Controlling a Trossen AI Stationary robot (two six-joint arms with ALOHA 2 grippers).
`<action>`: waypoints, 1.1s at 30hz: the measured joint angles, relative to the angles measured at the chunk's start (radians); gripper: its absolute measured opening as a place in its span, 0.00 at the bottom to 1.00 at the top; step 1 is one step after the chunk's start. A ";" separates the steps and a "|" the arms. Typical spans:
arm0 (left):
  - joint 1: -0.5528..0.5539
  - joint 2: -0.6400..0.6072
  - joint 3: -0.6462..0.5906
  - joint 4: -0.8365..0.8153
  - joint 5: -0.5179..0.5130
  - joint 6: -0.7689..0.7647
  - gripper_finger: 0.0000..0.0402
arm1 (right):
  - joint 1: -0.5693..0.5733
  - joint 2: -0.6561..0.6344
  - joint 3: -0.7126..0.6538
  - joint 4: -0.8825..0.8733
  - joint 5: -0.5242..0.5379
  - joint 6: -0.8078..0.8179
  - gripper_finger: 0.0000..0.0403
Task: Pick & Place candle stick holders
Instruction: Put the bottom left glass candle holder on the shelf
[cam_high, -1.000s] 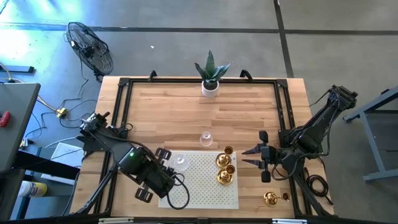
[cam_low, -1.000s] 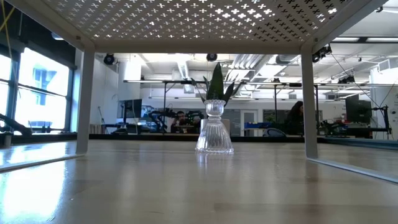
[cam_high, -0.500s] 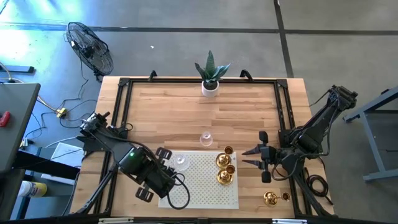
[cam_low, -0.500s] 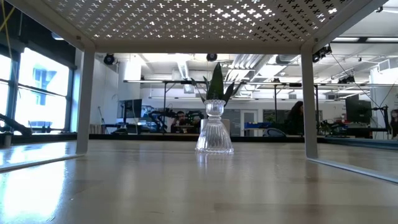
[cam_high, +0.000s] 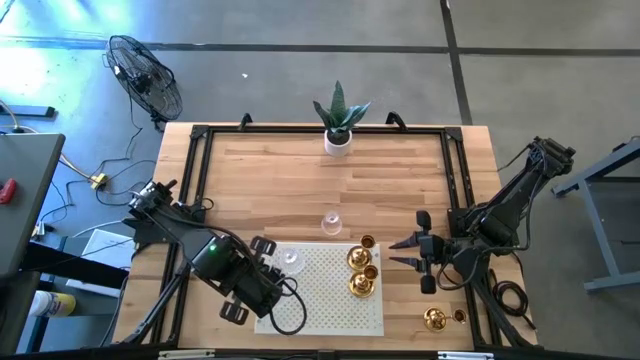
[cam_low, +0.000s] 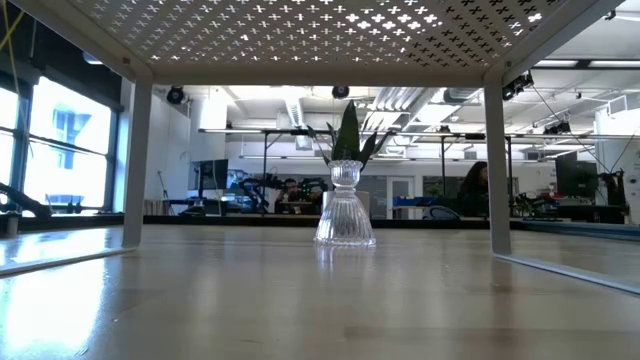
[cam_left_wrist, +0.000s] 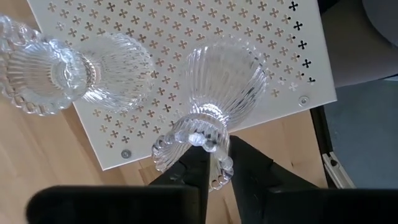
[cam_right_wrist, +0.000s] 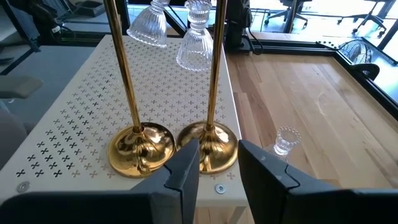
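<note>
No readable writing; left claw (cam_left_wrist: 214, 163) around glass holder (cam_left_wrist: 217, 93).

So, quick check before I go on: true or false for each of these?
1. A clear glass holder stands on the bare wood, off the white perforated shelf. True.
2. The right end effector is shut on a brass holder. False: it is open and empty, beside the shelf's right edge.
3. Every brass holder is on the shelf. False: one brass holder sits on the wood near the table's front right corner.
4. The potted plant stands at the table's far edge. True.
5. The left end effector is at a ribbed glass holder on the shelf. True.
</note>
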 joint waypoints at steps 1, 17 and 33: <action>0.000 0.000 0.000 0.001 -0.002 -0.002 0.15 | 0.000 0.000 0.000 0.000 0.000 0.000 0.26; 0.000 -0.001 0.001 0.001 0.041 0.000 0.13 | 0.000 0.000 0.000 -0.001 0.000 0.000 0.26; 0.000 -0.002 0.001 0.043 0.048 0.009 0.13 | 0.000 0.000 0.000 -0.001 0.000 0.000 0.26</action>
